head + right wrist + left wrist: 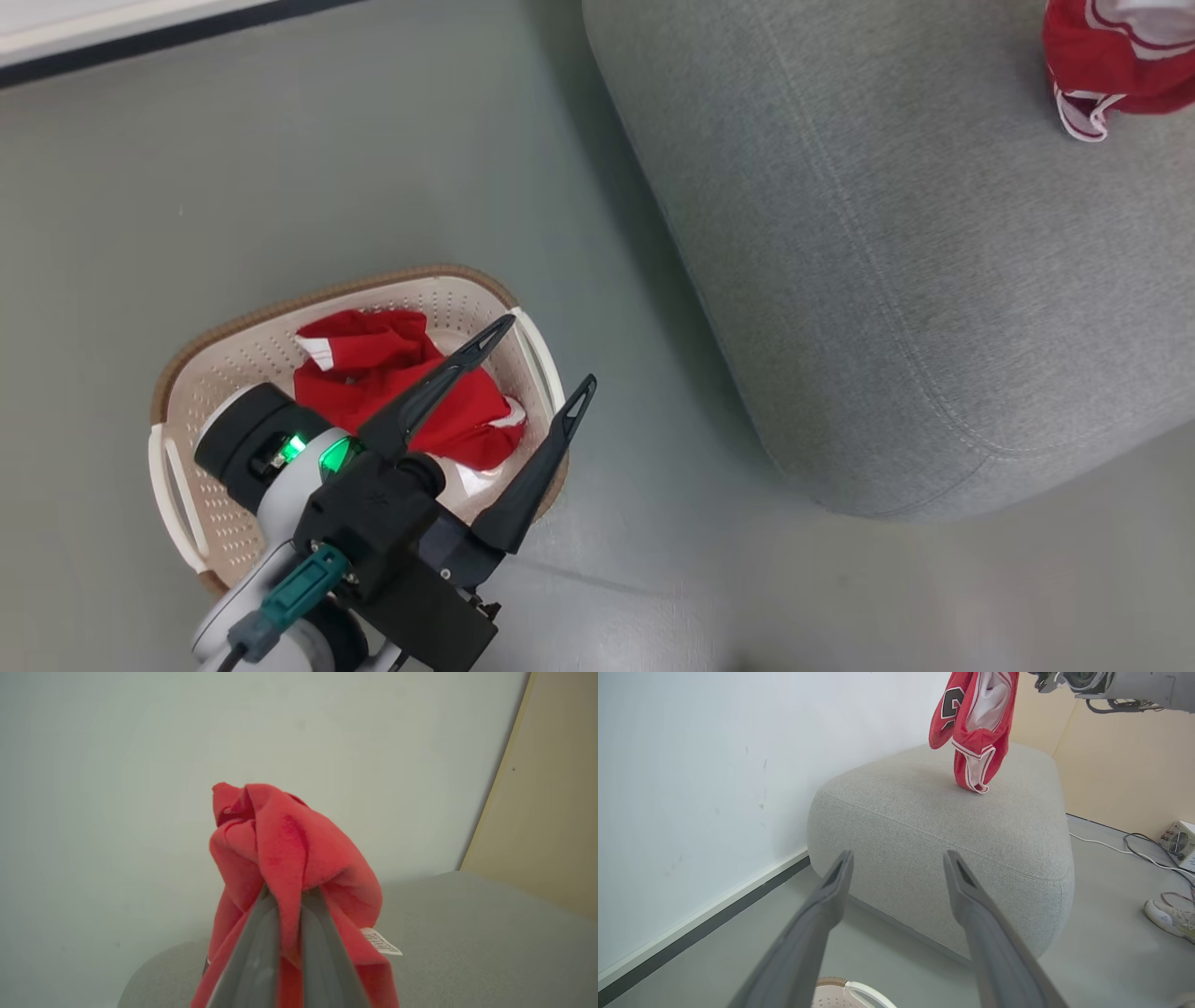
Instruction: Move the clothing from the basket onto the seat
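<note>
Now, head view, basket: the cream plastic laundry basket with a brown rim (280,303) sits on the grey floor (280,140), near the big grey cloth sofa (887,280), so the carry is short.
Head view, clothing left: a crumpled red garment with white trim (392,373) lies inside the basket, not yet moved.
Head view, left gripper: the left gripper (549,352) hangs over the basket with its two dark fingers spread wide and nothing in them. I think it waits there to take that garment next.
Head view, clothing carried: a red garment with white stripes (1116,65) hangs over the far part of the sofa.
Left wrist view, left gripper: the fingers are wide apart and empty, and they point at the side of the sofa. A bit of the basket rim shows below them.
Left wrist view, clothing carried: the red garment with white stripes (976,732) shows a dark number and hangs down beside the right arm (1134,688). Its low tip seems to touch the sofa top, so it is likely being set down.
Right wrist view, right gripper: the right gripper (289,896) is pinched tight on a fold of this red cloth, which bunches over the tips. The tight pinch keeps it from slipping.
Right wrist view, seat: the sofa lies right under the cloth, a good place to let go.
</note>
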You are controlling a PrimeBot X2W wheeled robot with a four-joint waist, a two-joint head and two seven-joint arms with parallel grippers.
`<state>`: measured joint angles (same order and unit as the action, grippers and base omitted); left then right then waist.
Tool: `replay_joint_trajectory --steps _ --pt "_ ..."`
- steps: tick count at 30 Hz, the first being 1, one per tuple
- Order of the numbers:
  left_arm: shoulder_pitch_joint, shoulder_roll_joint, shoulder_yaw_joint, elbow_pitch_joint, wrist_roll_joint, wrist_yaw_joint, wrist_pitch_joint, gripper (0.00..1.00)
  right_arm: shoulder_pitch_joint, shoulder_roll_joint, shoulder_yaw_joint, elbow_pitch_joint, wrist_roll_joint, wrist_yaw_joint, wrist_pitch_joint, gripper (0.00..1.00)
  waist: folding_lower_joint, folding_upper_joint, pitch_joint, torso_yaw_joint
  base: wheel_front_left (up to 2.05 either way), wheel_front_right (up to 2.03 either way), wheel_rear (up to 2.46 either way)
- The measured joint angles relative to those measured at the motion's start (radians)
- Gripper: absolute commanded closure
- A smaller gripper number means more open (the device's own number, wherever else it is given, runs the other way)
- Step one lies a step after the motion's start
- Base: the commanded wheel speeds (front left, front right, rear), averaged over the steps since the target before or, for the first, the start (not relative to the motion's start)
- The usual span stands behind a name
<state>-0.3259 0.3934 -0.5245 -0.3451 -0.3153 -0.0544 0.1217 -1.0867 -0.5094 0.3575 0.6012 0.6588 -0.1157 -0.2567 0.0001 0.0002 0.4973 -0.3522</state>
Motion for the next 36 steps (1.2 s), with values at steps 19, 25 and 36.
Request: replay_joint_trajectory --steps 19,25,36 --pt "-0.059 0.017 0.008 -0.014 0.0 -0.017 0.01 0.0 0.137 0.095 -0.038 0.223 0.067 -0.003 0.0 0.59 -0.0001 -0.0001 0.112 0.036 0.0 0.0 0.0" --pt "-0.06 0.019 0.012 0.016 -0.002 -0.026 0.004 0.0 0.136 0.113 -0.034 0.25 0.067 0.001 0.0 0.0 -0.0001 -0.0001 0.099 0.034 0.0 0.0 0.0" --pt "-0.054 0.005 0.015 0.069 -0.012 -0.025 -0.038 0.0 0.243 0.17 -0.006 0.247 0.034 0.016 0.0 0.0 -0.0002 -0.0001 0.034 0.028 0.0 0.0 0.0"
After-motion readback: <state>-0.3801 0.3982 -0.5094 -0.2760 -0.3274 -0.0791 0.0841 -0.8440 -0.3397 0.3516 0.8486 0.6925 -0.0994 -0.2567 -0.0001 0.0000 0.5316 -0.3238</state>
